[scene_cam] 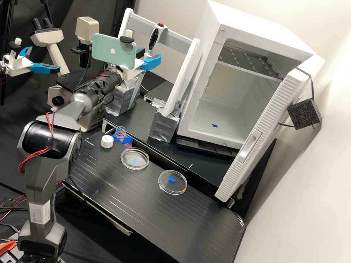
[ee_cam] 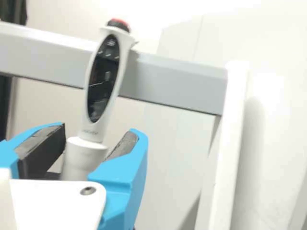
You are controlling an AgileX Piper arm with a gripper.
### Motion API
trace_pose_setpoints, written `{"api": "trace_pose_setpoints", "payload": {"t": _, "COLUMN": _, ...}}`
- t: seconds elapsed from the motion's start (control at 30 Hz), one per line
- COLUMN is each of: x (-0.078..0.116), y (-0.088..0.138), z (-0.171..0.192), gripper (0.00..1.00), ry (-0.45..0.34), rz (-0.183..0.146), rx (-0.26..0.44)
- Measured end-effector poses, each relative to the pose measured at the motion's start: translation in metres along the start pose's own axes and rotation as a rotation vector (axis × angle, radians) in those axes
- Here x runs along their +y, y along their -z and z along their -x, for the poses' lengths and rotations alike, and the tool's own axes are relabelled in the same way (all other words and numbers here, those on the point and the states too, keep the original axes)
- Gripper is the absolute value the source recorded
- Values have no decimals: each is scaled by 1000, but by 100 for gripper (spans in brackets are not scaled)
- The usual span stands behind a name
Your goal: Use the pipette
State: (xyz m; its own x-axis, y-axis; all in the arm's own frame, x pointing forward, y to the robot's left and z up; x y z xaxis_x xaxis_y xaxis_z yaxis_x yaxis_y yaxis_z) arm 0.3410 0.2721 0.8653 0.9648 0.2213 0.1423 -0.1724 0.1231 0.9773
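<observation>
- gripper (scene_cam: 151, 54) has its fingers apart, right by the pipette (scene_cam: 155, 37)
- can't really tell if they're touching it
- pipette's slightly tilted, at the grey crossbar (scene_cam: 140, 25)

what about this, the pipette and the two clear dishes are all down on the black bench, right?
Not quite: the pipette is up at the grey bar of the rack, as the high view shows. The two clear dishes are down on the black bench.
</observation>
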Motion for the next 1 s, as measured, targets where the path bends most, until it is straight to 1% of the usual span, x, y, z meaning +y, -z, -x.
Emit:
{"api": "trace_pose_setpoints", "payload": {"t": 0.03, "x": 1, "y": -1, "z": -2, "gripper": 100, "ry": 0, "rz": -6, "rx": -6}}
{"api": "trace_pose_setpoints", "payload": {"t": 0.1, "x": 3, "y": 0, "z": -4, "gripper": 100, "ry": 3, "rz": 6, "rx": -7}}
{"api": "trace_pose_setpoints", "payload": {"t": 0.23, "x": 4, "y": 1, "z": -9, "gripper": 100, "ry": 5, "rz": -21, "rx": -18}}
{"api": "trace_pose_setpoints", "payload": {"t": 0.3, "x": 1, "y": 1, "z": -10, "gripper": 100, "ry": 18, "rz": -10, "rx": -16}}
{"api": "trace_pose_setpoints", "payload": {"t": 0.5, "x": -2, "y": 4, "z": -12, "gripper": 100, "ry": 63, "rz": -12, "rx": 1}}
{"api": "trace_pose_setpoints", "payload": {"t": 0.7, "x": -1, "y": 5, "z": -12, "gripper": 100, "ry": 66, "rz": -6, "rx": 3}}
{"api": "trace_pose_setpoints", "payload": {"t": 0.8, "x": -1, "y": 5, "z": -12, "gripper": 100, "ry": 66, "rz": 13, "rx": 4}}
{"api": "trace_pose_setpoints", "payload": {"t": 1.0, "x": -5, "y": 5, "z": -13, "gripper": 100, "ry": 73, "rz": 17, "rx": 3}}
